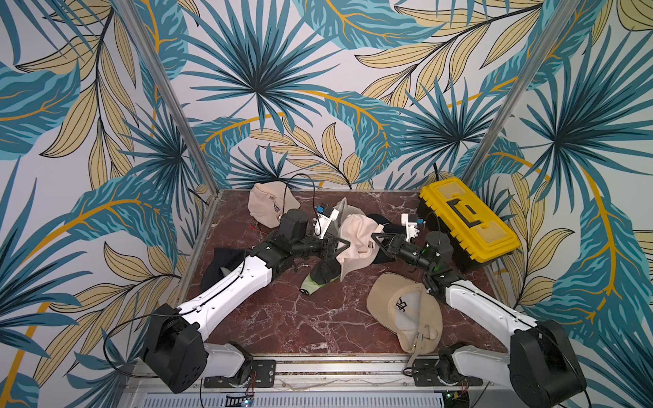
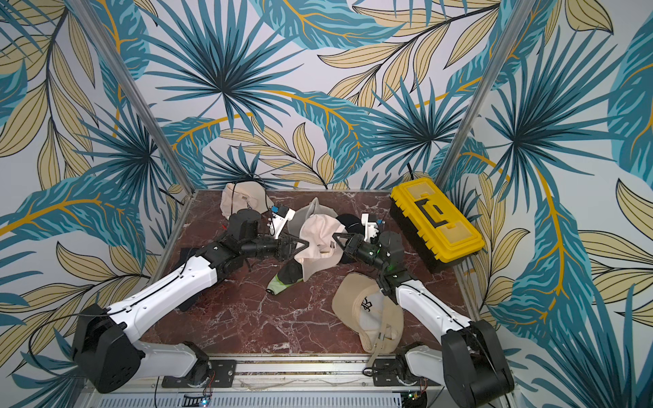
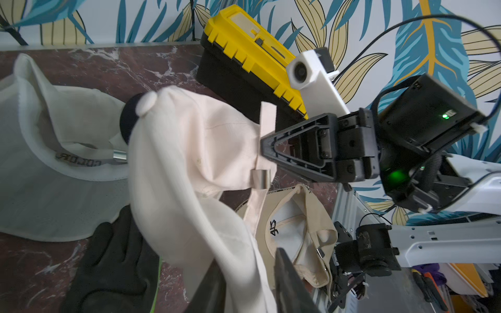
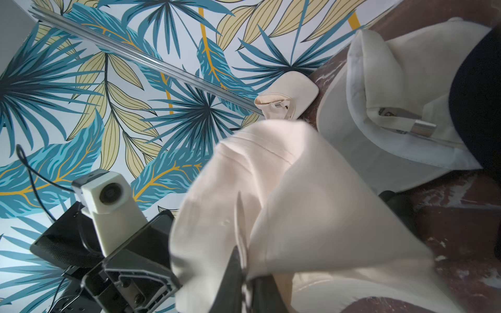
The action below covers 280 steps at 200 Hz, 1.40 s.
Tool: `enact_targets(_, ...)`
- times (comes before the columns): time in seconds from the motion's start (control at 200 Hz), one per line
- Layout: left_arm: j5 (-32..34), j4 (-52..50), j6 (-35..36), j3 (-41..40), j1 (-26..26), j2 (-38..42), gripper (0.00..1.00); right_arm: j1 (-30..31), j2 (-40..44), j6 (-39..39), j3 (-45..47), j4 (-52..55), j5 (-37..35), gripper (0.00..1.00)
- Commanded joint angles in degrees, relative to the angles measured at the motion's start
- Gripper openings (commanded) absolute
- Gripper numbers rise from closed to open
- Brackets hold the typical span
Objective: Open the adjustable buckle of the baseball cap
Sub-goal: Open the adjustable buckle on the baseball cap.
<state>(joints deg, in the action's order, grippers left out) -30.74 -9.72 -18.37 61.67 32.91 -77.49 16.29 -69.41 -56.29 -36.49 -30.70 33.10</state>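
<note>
Cream baseball cap [image 1: 357, 235] is held up mid-frame over the counter [image 1: 282, 318] in both top views, between the two arms. Its strap [image 3: 267, 119] is in the closing right pincer [image 3: 264, 147], with the buckle [image 3: 261, 182] just beside the grip. Left pincer [image 3: 246, 268] stands open, cap cloth between its fingers. White cap [image 3: 54, 189] band reads "COLOR", inverted. Tan cap [image 1: 403, 311]: one black monogram, unreadable. Caps counted: six. Toolbox [image 1: 466, 219]: one, yellow.
</note>
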Motion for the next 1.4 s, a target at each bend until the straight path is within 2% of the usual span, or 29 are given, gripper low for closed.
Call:
enact_targets(0.0,5.0,1.4,4.8,0.2,-0.5,0.5,0.56,0.2,1.6,9.0,-4.0,8.2,2.5,0.00)
enact_targets(0.105,11.1,1.4,10.8,-0.4,-0.7,1.4,0.74,0.2,0.6,14.9,-8.9,14.8,5.7,0.00)
enact_targets(0.17,12.5,1.5,14.3,-0.1,-0.7,1.6,0.78,0.2,-0.2,18.1,-11.5,17.7,6.7,0.00)
enact_targets(0.405,10.7,2.4,20.9,1.5,-0.3,0.6,0.81,0.2,-5.3,30.8,-20.1,24.6,18.4,0.00)
enact_targets(0.521,9.9,3.3,24.0,1.4,1.0,1.0,0.81,0.1,-7.9,35.8,-23.4,28.3,21.6,0.00)
enact_targets(0.601,11.3,3.7,27.4,0.9,1.6,1.9,0.81,0.2,-9.4,40.8,-25.9,32.0,25.4,0.00)
enact_targets(0.711,10.6,3.7,34.3,-0.6,1.6,4.5,0.81,0.1,-10.5,51.1,-30.4,42.4,26.2,0.00)
enact_targets(0.801,6.9,3.7,43.5,-2.6,1.6,7.3,0.79,0.2,-12.2,61.1,-36.2,55.5,27.3,0.00)
enact_targets(0.871,5.8,3.8,47.6,-3.0,1.6,8.5,0.78,0.2,-14.5,69.0,-42.0,66.0,27.7,0.00)
enact_targets(0.956,7.8,3.7,47.8,-1.9,1.6,8.5,0.78,0.2,-17.4,78.7,-47.7,77.2,29.1,0.00)
enact_targets(1.041,8.5,3.8,48.2,-0.8,1.6,8.0,0.77,0.2,-19.5,85.0,-50.6,83.1,29.2,0.00)
enact_targets(1.171,4.8,3.8,51.3,-0.4,1.6,7.1,0.70,0.2,-21.5,94.1,-53.3,89.8,29.6,0.00)
enact_targets(1.397,0.2,3.7,48.7,1.7,1.6,4.6,0.72,1.6,-21.7,96.9,-52.3,86.6,30.6,0.00)
